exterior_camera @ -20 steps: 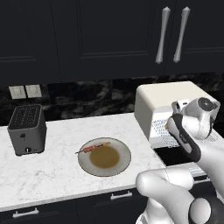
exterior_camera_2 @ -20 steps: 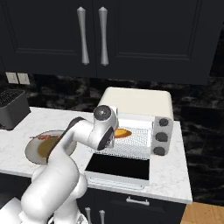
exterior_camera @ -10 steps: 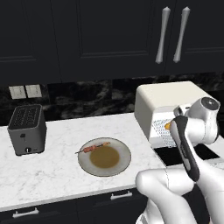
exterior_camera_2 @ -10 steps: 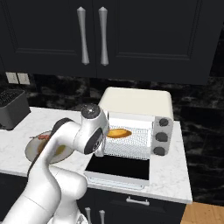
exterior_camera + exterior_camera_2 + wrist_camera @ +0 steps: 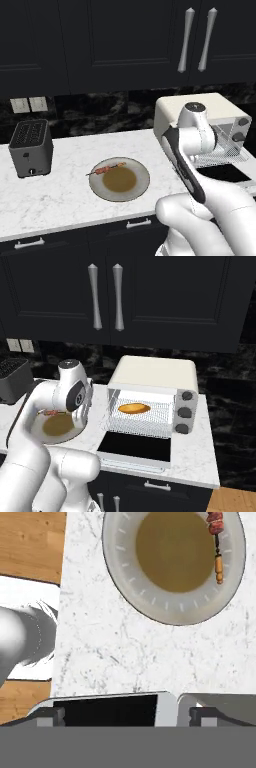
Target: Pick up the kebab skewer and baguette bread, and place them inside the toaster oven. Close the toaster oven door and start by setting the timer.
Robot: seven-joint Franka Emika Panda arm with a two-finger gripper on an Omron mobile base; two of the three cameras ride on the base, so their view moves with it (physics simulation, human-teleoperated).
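Observation:
The cream-white toaster oven (image 5: 150, 373) stands with its door (image 5: 134, 446) folded down flat. The golden baguette bread (image 5: 133, 408) lies on the wire rack inside. Left of the oven, the kebab skewer (image 5: 106, 169) rests across the far edge of a grey plate (image 5: 97, 186). In the hand view my gripper (image 5: 127, 714) hangs open above the counter between door and plate, with nothing between its fingertips (image 5: 50, 714). Ahead of it lies the skewer (image 5: 217, 542) on the plate (image 5: 125, 577).
A dark grey slot toaster (image 5: 30, 147) stands at the counter's far left. Three dark knobs (image 5: 185, 412) run down the oven's right side. Black cabinets with silver handles (image 5: 105, 296) hang above. The counter's front edge and wooden floor (image 5: 30, 542) lie close by.
My arm has swung left, away from the oven's opening and toward the plate. The baguette bread stays on the rack. The jaws remain wide apart.

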